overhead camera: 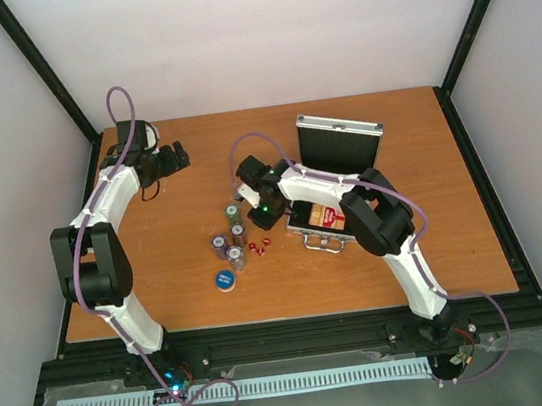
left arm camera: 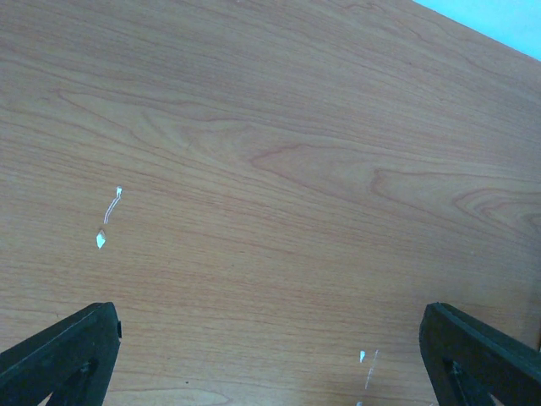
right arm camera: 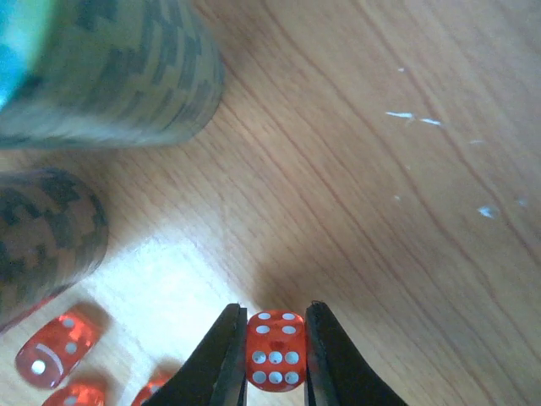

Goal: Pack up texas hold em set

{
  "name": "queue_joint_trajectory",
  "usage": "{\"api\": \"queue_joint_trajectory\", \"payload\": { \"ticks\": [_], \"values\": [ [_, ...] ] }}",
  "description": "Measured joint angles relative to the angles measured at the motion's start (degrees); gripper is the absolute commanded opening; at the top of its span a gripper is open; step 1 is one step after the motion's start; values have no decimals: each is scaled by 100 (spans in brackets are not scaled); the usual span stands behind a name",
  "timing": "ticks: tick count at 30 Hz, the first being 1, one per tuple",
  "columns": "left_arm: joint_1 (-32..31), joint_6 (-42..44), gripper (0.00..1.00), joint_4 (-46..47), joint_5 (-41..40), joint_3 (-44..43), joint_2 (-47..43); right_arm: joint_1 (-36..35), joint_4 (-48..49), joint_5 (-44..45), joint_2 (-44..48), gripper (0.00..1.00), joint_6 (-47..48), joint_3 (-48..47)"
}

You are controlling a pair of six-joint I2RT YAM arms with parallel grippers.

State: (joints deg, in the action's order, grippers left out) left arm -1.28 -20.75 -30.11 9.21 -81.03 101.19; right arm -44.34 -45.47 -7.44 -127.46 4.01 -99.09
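While the right gripper [right arm camera: 275, 317] clamps it, the die [right arm camera: 275, 355] gleams translucent red

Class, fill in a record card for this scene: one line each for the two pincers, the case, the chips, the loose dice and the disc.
Left pincer: open, empty, over bare table
Right pincer: shut on one red die
Case: open, lid up, red card box inside
Chip stacks: four, upright on the table, outside the case
Loose dice: on the table beside the stacks
Blue disc: flat on the table, on the near side of the stacks
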Motion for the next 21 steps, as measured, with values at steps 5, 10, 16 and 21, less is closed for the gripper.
{"api": "queue_joint_trajectory", "payload": {
  "ticks": [5,10,16,21],
  "values": [
    [0,0,100,0,4,0,2,7,-216,227,433,10,-57,0],
    [0,0,100,2,17,0,2,131,-280,420,1132,10,-146,42],
    [0,0,100,2,28,0,2,610,-251,603,1624,10,-234,474],
    [2,2,100,0,48,0,2,1019,-208,824,1646,10,-293,1078]
  ]
}}
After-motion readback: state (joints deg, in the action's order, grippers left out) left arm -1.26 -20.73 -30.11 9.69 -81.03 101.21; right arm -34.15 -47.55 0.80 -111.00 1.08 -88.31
